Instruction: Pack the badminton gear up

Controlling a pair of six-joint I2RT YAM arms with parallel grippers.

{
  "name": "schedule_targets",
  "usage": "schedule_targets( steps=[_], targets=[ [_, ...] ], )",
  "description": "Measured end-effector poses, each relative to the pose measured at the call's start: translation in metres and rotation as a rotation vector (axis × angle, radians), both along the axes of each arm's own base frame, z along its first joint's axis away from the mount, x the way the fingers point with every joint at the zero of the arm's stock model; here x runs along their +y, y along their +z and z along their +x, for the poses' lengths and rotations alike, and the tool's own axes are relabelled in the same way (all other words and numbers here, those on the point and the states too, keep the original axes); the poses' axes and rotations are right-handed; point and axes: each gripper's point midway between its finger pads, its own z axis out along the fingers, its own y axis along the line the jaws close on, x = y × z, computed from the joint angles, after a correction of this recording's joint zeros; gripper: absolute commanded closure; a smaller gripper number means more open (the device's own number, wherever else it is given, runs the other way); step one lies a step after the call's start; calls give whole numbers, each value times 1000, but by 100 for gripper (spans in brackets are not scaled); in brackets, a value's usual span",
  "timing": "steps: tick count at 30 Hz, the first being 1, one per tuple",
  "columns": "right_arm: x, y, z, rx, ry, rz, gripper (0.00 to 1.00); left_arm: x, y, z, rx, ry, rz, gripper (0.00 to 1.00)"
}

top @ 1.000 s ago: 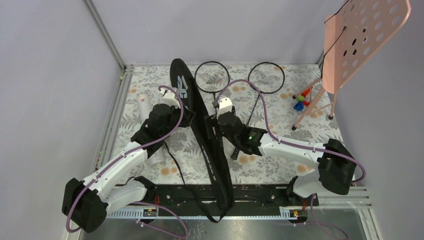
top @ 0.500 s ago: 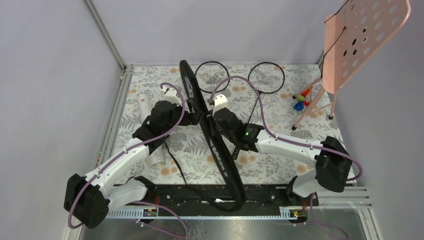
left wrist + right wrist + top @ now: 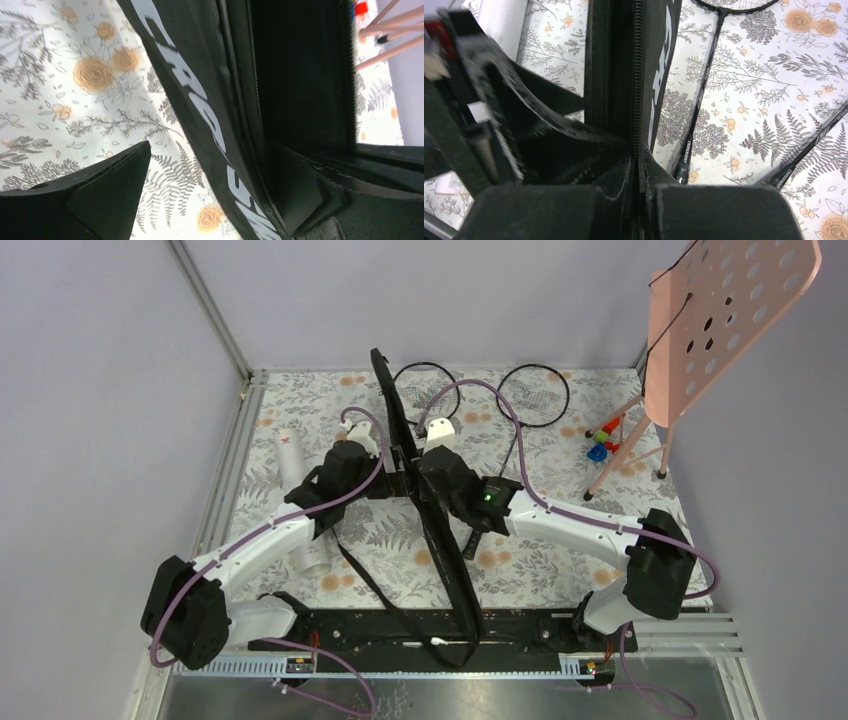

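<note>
The black CROSSWAY bag (image 3: 445,560) stands on its edge down the middle of the table, its zip facing up. My right gripper (image 3: 418,480) is shut on the bag's zipped edge (image 3: 639,165). My left gripper (image 3: 392,478) is open on the bag's left side; its fingers straddle the lettered wall (image 3: 212,150) with tablecloth showing beside one finger (image 3: 100,195). Two black rackets (image 3: 415,390) (image 3: 535,395) lie flat behind the bag, their shafts (image 3: 694,130) to its right. A white tube (image 3: 292,455) lies at the left, partly under my left arm.
A pink perforated board (image 3: 730,310) on a stand rises at the back right, with small coloured toys (image 3: 600,448) at its feet. The bag's strap (image 3: 370,585) trails toward the black rail (image 3: 330,625) at the near edge. A metal frame post (image 3: 215,315) bounds the left.
My left gripper has let go of the bag and opened. My right gripper has shut on the bag's edge. The bag has turned up onto its edge and its far end swung right.
</note>
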Motion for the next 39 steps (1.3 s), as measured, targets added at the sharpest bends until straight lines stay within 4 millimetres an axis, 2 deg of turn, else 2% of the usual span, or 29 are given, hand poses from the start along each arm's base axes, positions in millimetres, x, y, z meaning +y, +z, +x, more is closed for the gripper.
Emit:
schedule_targets(
  steps=[5, 13, 15, 19, 23, 30, 34, 36, 38, 39],
  targets=[
    [-4, 2, 4, -10, -44, 5, 100, -10, -25, -17, 89, -29, 44, 5],
    [-9, 7, 12, -37, -99, 2, 100, -22, -41, -42, 145, -76, 93, 4],
    [-9, 7, 12, -39, -101, 1, 100, -15, -51, -47, 163, -61, 124, 4],
    [-10, 6, 14, -50, -112, 11, 100, 17, -73, -60, 210, 16, 225, 6],
    [-11, -1, 13, -46, -115, 14, 100, 36, -76, -63, 215, 81, 280, 6],
    [-13, -11, 7, -27, -95, 15, 100, 57, -85, -58, 227, 169, 357, 12],
    [-4, -14, 3, -16, -50, 39, 100, 56, -83, -48, 223, 195, 368, 26],
    [0, -17, -1, -5, -22, 47, 100, 51, -78, -39, 208, 202, 349, 46],
    [2, -18, -3, 2, -4, 50, 100, 45, -71, -28, 188, 209, 321, 75],
    [3, -18, -3, 3, 2, 50, 100, 41, -66, -22, 173, 206, 311, 86]
  ],
)
